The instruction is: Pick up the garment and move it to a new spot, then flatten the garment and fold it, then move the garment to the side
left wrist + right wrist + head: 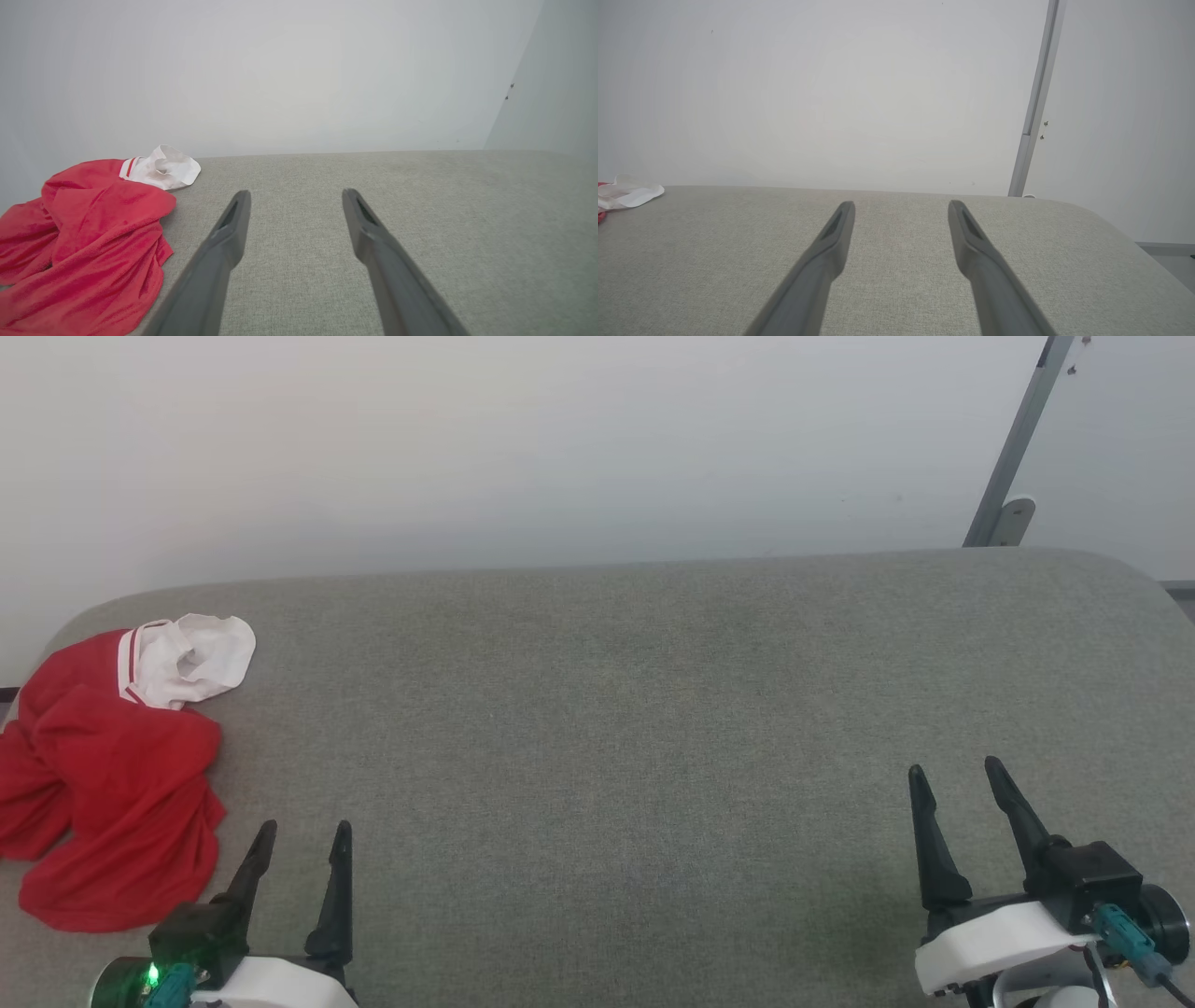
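Step 1, pickup, not begun. Red jersey (112, 784) crumpled at 9 o'clock on grey padded table (653, 709). Left gripper (306, 826) just beside it, right gripper (954, 767) at 4 o'clock, both spread wide, empty. Likely next: reach toward 10 o'clock, pinch a fold.

I see a grey fabric-covered desk (653, 709) with rounded far corners, spanning my head view. Behind it stands a plain white wall (560, 448). At the far right a slim grey metal strut (1019, 434) runs up the wall, ending in a small rounded foot (1013, 515) just behind the desk's edge.
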Controlling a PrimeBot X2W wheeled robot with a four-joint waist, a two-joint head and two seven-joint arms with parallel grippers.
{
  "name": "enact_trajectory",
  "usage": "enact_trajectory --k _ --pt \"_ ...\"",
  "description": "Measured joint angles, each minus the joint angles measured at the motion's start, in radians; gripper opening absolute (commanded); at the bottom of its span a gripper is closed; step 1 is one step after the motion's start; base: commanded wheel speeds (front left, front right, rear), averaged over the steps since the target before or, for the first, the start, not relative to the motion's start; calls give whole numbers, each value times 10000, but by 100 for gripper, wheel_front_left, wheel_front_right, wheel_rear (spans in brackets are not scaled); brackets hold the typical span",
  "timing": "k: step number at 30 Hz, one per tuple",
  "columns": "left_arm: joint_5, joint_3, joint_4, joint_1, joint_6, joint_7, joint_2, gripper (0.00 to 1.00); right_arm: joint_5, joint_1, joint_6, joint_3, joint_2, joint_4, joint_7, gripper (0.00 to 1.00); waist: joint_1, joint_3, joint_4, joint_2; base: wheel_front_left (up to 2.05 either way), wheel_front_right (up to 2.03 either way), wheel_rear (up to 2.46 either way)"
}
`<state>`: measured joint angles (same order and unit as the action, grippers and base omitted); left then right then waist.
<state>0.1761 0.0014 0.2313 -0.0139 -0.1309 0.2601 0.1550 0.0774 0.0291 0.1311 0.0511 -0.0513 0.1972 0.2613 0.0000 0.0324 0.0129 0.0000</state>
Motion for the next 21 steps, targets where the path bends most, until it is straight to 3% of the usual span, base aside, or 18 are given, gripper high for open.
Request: enact_trajectory --k 21 --pt "0 4 -35 -32 0 0 -2 100 -2 -21 0 -4 0 -40 0 100 0 -23 -21 0 0 0 0"
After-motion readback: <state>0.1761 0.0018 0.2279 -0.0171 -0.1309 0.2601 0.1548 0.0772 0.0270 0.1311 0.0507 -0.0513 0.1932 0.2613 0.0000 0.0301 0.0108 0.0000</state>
